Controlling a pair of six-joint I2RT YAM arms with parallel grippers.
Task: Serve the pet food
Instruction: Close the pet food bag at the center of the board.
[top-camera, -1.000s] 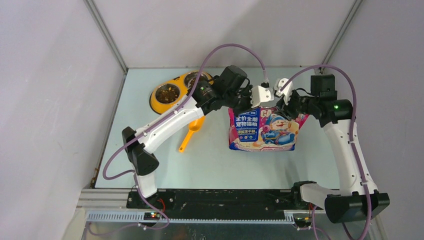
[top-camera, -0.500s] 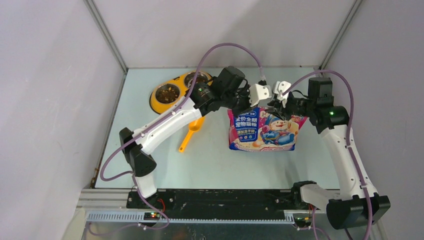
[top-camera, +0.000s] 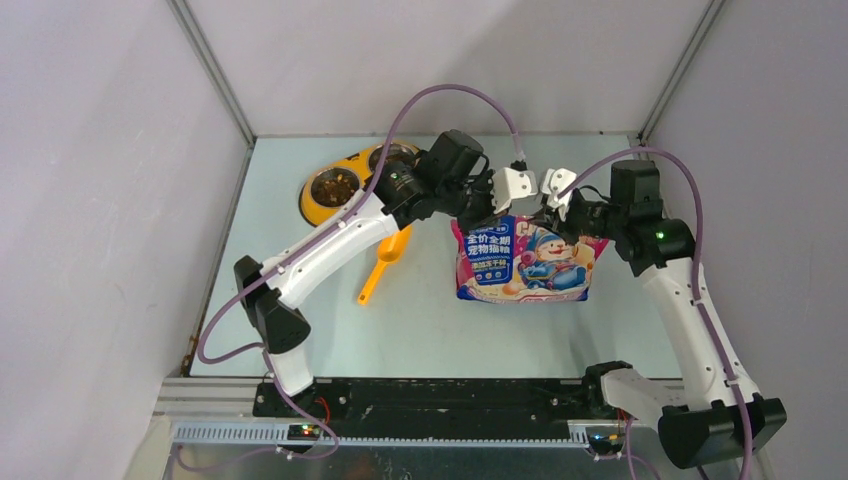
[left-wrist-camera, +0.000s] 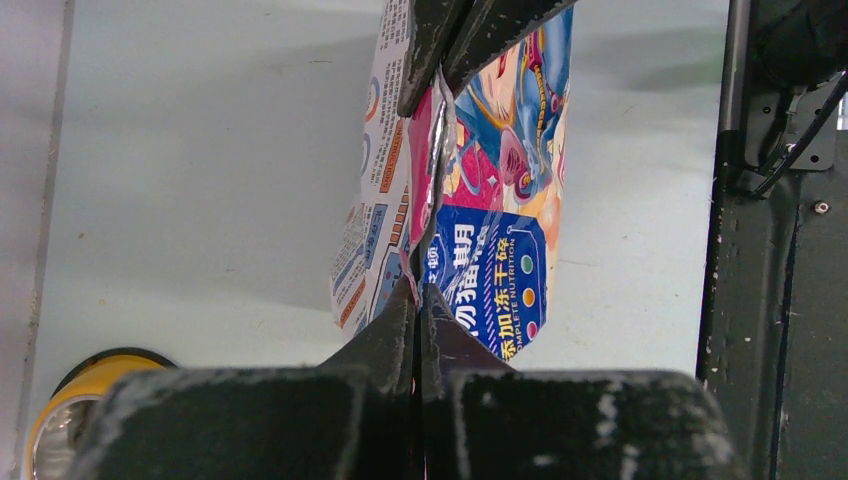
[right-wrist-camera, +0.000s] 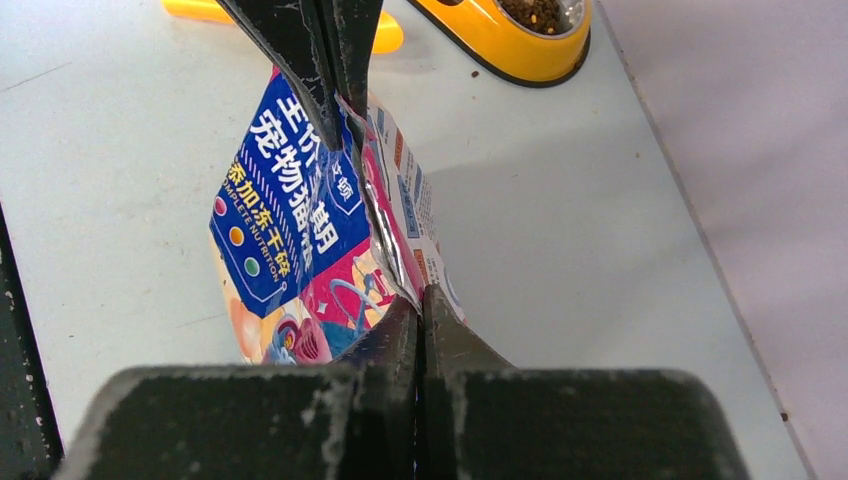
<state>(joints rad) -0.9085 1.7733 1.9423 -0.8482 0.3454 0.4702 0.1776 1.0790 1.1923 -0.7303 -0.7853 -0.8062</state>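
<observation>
My left fingers (left-wrist-camera: 395, 335) are pressed together on the top edge of the pouch (top-camera: 525, 262). My right fingers (right-wrist-camera: 400, 335) pinch that same edge a little further along, near the left pair but not touching them. I hold it this way because, as I judge it, the top has to be torn or pulled open before any food can come out. Two grips close together leave only a short stretch of film between them to work against. The pouch's lower end rests on the bench (top-camera: 450, 340), right of centre, and its printed front leans toward my bases, so my two pinches hold it up. The yellow feeder (top-camera: 318, 208) sits at the far left with kibble (right-wrist-camera: 540, 10) showing in a bowl. The orange scoop (top-camera: 385, 262) lies between feeder and pouch, handy for later
</observation>
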